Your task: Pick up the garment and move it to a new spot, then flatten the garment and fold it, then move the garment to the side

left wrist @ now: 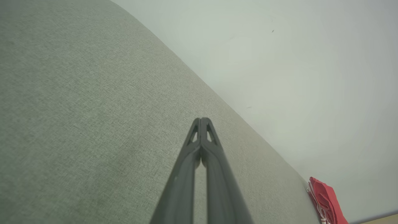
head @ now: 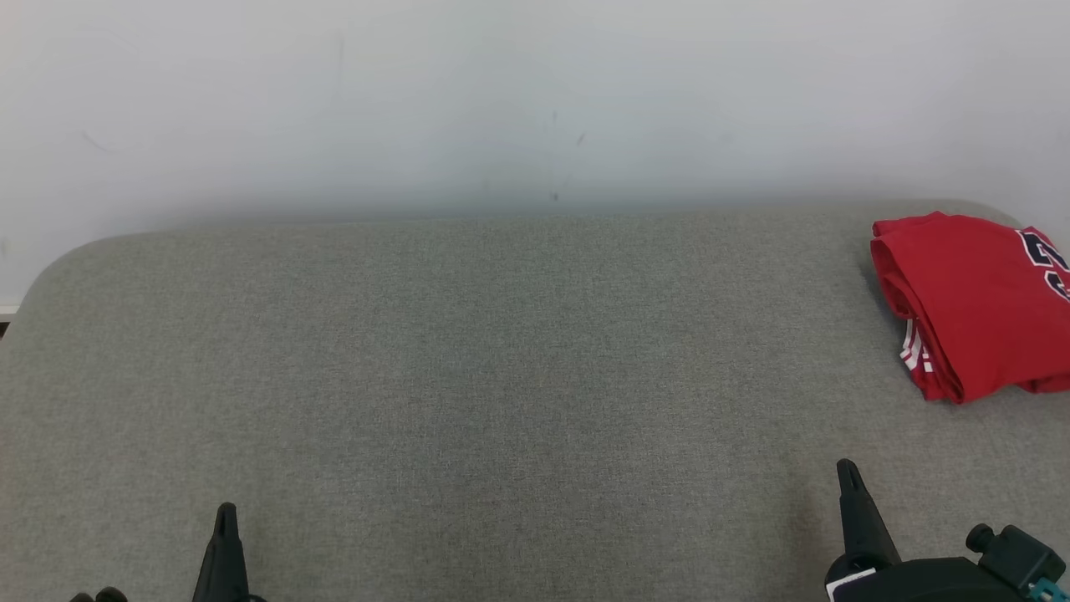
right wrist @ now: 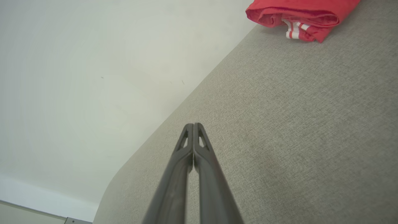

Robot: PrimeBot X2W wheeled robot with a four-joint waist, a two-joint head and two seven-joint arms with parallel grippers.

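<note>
Closed jaws; garment [head: 978,309], fold edge facing left

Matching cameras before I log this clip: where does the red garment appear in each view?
Head view: red garment at the right edge, by the grey surface's far rim.
Left wrist view: garment in the lower right corner.
Right wrist view: garment at the top, right of centre.
Shared landmark: the surface's far edge against the pale wall.
</note>
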